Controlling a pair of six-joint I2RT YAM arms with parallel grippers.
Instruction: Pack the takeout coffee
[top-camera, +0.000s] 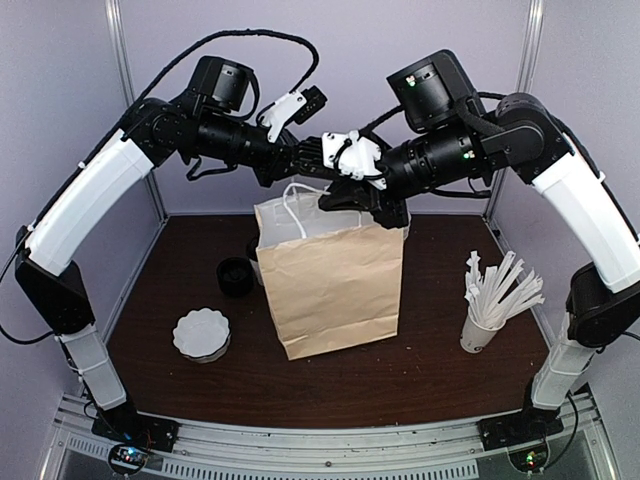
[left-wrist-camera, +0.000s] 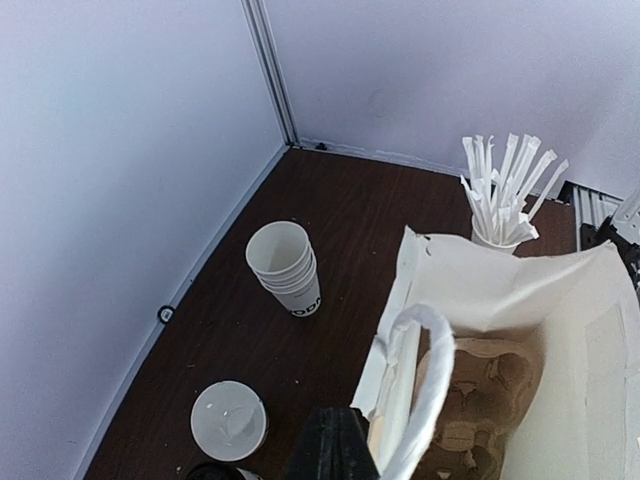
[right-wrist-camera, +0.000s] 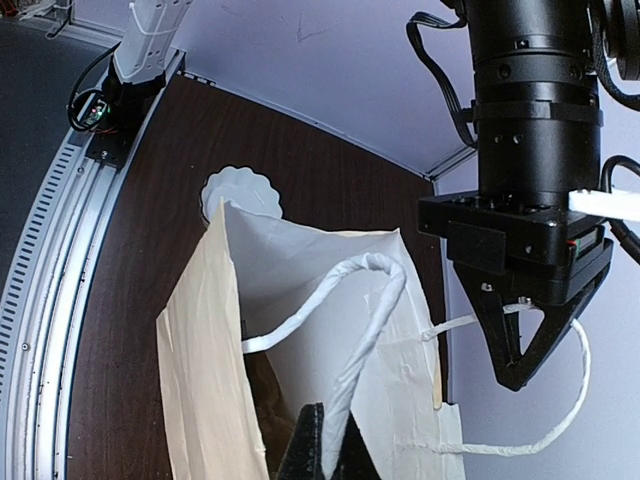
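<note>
A brown paper bag (top-camera: 335, 290) stands open at mid table, with a cardboard carrier (left-wrist-camera: 485, 385) in its bottom. My right gripper (right-wrist-camera: 335, 450) is shut on the bag's thick white handle (right-wrist-camera: 372, 320) at the bag's mouth (top-camera: 350, 200). My left gripper (top-camera: 303, 155) is just behind the bag top, fingers together, with the other thin handle (right-wrist-camera: 585, 380) running between them (right-wrist-camera: 515, 375). In the left wrist view its fingers (left-wrist-camera: 340, 450) sit against the bag's edge (left-wrist-camera: 405, 290). I cannot pick out the single coffee cup. A white round top (left-wrist-camera: 228, 420) seen from above may be it.
A nested stack of white cups (left-wrist-camera: 285, 265) stands behind the bag near the back wall. A cup of white wrapped sticks (top-camera: 490, 300) stands at the right. A white scalloped stack (top-camera: 200, 333) and a black round lid (top-camera: 235, 275) lie left of the bag.
</note>
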